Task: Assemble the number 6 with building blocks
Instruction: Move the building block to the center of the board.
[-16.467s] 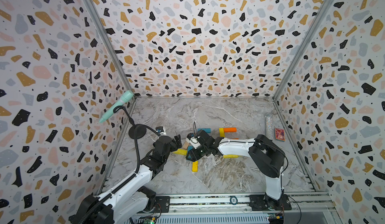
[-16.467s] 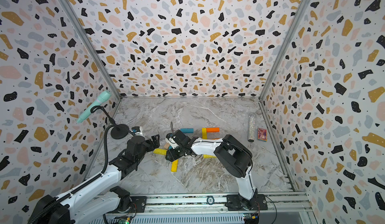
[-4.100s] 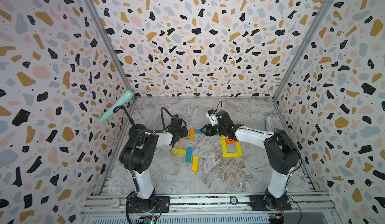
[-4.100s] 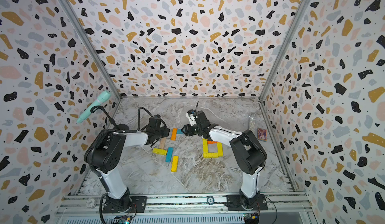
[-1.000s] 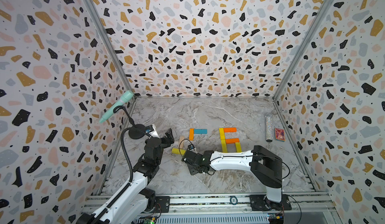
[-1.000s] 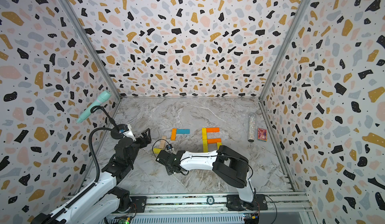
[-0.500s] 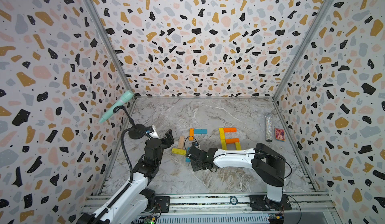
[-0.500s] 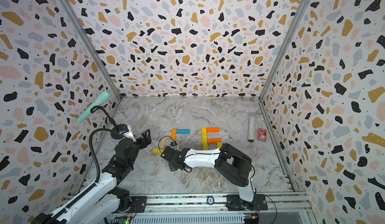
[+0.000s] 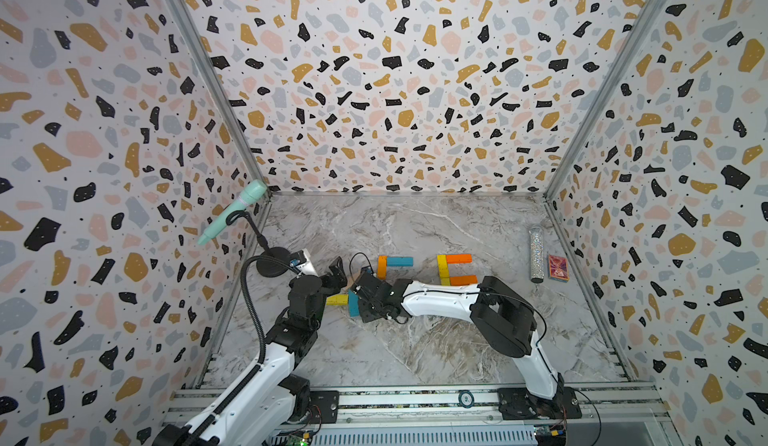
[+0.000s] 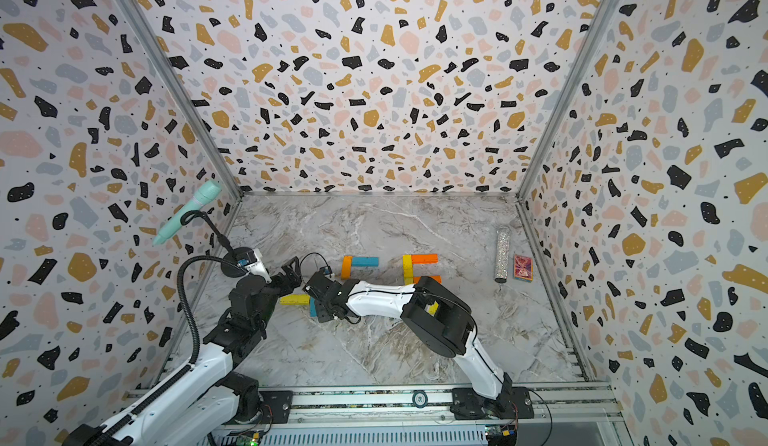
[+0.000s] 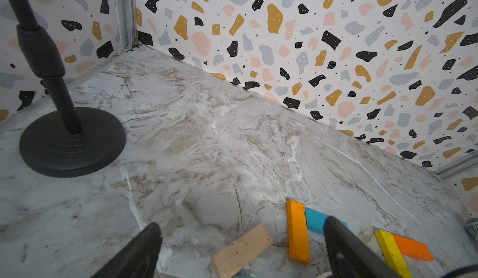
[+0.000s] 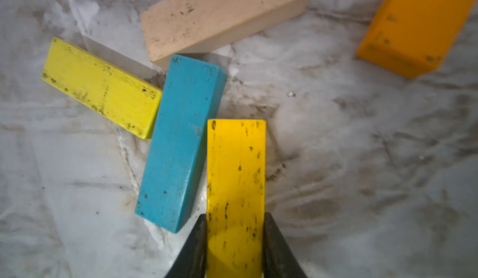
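The right pincer (image 12: 235,219) clamps a flat yellow wooden plank (image 12: 236,165) by its long sides, just beside a teal-blue wooden plank (image 12: 181,139) lying on the marble surface (image 12: 362,160). The left pincer (image 11: 243,225) gapes wide, holding nothing.

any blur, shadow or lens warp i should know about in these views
Right wrist view: the held yellow block is fairly sharp, the orange block at the edge goes soft, right fingers are dark silhouettes. Left wrist view: marble sharp, left fingers blurred. Both top views: wide-angle, corner posts splay outward; light even, shadows faint.
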Controlling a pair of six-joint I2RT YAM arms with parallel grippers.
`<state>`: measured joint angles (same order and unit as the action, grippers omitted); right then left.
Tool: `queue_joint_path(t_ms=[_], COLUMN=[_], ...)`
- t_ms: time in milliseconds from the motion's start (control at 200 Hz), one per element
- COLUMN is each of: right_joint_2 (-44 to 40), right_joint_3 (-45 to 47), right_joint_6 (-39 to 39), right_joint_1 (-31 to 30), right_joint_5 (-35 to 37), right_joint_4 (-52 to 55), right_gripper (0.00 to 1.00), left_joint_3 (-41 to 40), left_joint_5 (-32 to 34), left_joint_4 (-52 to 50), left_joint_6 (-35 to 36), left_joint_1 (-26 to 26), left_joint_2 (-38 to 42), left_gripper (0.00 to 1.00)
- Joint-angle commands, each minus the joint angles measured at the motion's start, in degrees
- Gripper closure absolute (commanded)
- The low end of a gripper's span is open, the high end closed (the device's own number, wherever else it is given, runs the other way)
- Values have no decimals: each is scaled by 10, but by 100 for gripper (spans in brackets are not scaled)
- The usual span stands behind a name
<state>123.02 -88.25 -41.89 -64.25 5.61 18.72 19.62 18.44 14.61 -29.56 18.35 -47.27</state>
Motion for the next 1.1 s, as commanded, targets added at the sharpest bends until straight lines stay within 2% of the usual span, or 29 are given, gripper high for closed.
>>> queue_joint_path(t_ms=[0,125,275,370,576,701,776,891,956,1021,1091], right_joint_2=[-4,-44,-70,-66,-89,-165,-228,-297,-316,-324,-320], right_joint_3=[1,47,93,95,99,154,218,317,364,396,416], right_joint_6=[8,-6,-20,-17,1,20,45,43,37,36,45], right_joint_1=[12,21,25,28,29,29,30,50,66,77,86], right_joint_5=[8,39,40,36,14,7,-19,-75,-110,-126,-146], right_joint_4=[11,-7,-29,-31,-58,-106,-166,-222,-251,-268,-286], right_gripper=[82,82,80,71,43,38,41,54,63,71,77], left_joint_3=[-5,-5,-5,7,35,57,76,66,53,47,49], left_joint_5=[10,9,-20,-49,-126,-170,-209,-271,-278,-272,-272], left_joint_4=[15,16,30,31,30,12,-27,-8,7,9,2], left_joint_6=[4,7,12,15,24,33,45,26,12,7,5], left_joint_1=[-4,-6,-7,-7,-6,-7,-6,-6,-6,-5,-4], left_joint_2=[1,-2,-20,-51,-123,-164,-202,-243,-254,-262,-274], left_gripper=[7,9,21,28,41,49,58,78,86,90,95])
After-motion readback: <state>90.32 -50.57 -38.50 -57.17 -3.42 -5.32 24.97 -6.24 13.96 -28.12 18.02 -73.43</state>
